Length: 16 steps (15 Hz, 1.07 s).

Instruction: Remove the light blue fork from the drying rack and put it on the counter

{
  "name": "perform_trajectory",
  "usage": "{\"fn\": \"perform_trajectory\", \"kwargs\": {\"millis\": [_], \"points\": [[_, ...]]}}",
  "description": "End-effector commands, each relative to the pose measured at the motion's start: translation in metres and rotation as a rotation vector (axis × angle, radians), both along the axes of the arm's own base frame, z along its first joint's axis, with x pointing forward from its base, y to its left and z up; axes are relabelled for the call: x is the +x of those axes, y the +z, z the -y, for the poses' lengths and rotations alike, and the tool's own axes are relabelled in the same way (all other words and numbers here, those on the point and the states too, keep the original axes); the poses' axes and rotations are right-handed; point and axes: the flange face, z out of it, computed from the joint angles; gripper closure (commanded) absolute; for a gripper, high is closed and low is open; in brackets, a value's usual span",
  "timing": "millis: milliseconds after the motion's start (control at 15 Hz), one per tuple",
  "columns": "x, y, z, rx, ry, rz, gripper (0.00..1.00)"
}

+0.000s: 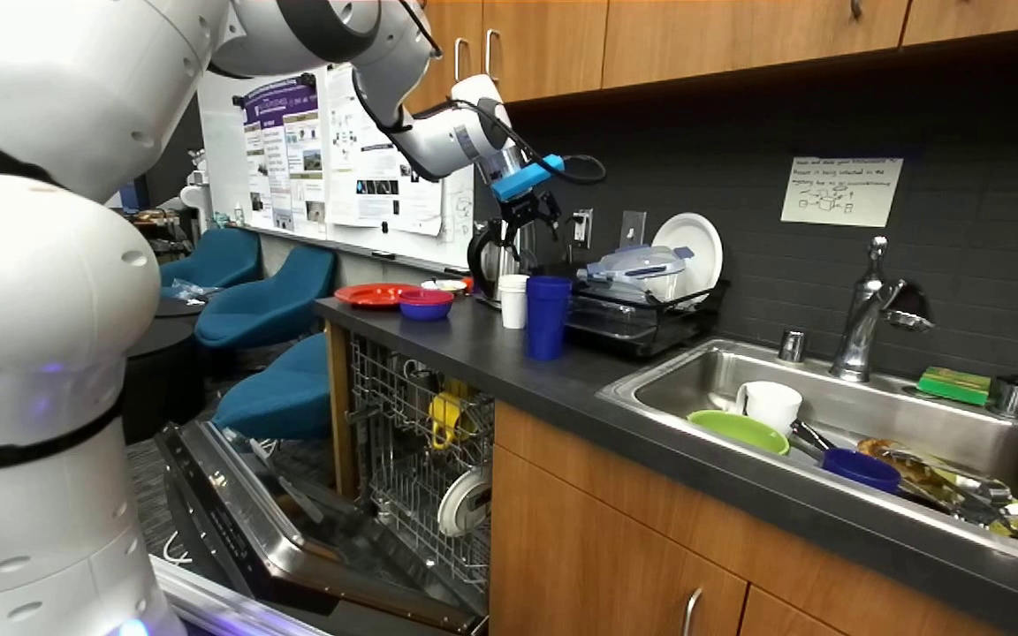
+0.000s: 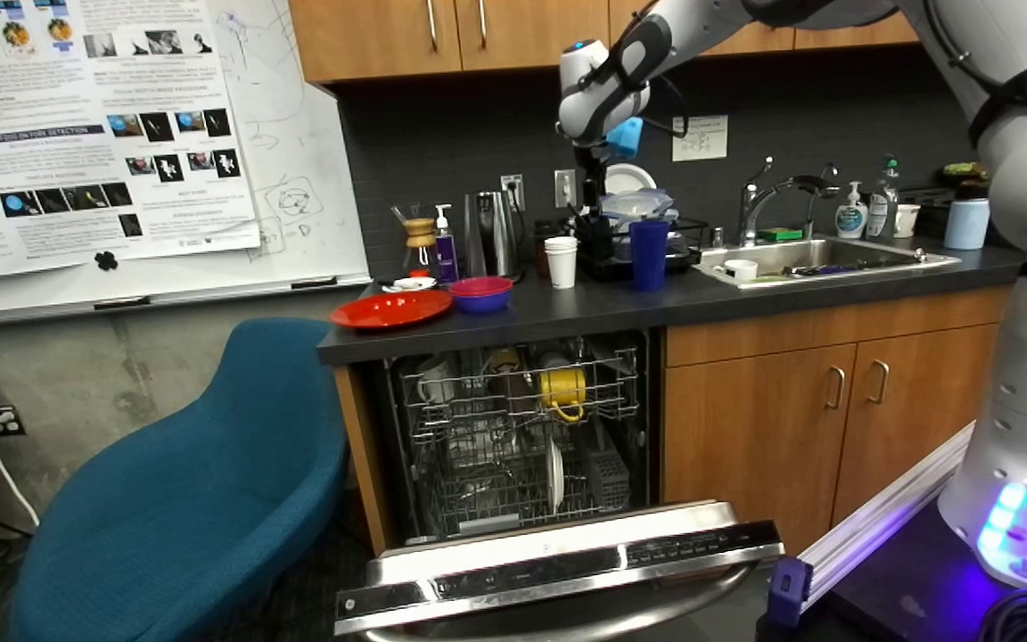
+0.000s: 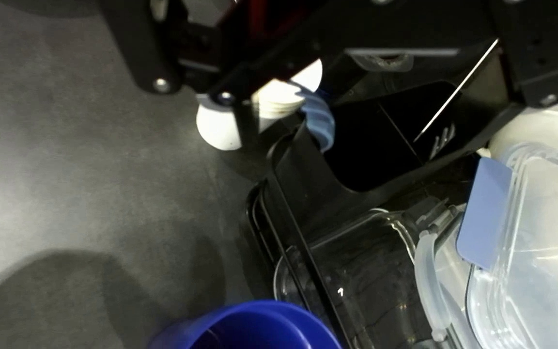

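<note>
The light blue fork (image 3: 321,121) stands in a corner of a black utensil holder, its curved ridged end at the rim in the wrist view; its lower part is hidden. I cannot make it out in the exterior views. The holder sits at the end of the dark wire drying rack (image 1: 650,331), which also shows in the wrist view (image 3: 315,271). My gripper (image 1: 535,234) is open and empty above the holder; in the wrist view (image 3: 380,109) its fingers stand wide apart, the left one near the fork. The dark counter (image 1: 553,380) lies below (image 3: 114,179).
A tall blue cup (image 1: 548,318) and stacked white cups (image 1: 513,302) stand beside the rack. Clear containers (image 3: 545,242) and a white plate (image 1: 695,247) fill the rack. A thin metal rod (image 3: 456,89) rises from the holder. A steel kettle (image 2: 489,236) stands behind.
</note>
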Motion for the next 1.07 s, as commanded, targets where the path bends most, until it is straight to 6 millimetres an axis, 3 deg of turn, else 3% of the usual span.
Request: {"fn": "perform_trajectory", "kwargs": {"millis": [0,133,533,733,800,1000], "points": [[0.0,0.002,0.011,0.015,-0.003,-0.028,0.0],[-0.001,0.001,0.014,0.023,-0.01,-0.036,0.05],[-0.005,0.004,0.012,0.085,-0.025,-0.064,0.0],[-0.006,0.006,0.001,0.121,-0.021,-0.072,0.1],[-0.006,0.007,-0.003,0.13,-0.019,-0.073,0.04],[-0.006,0.005,-0.011,0.147,-0.017,-0.079,0.19]]}}
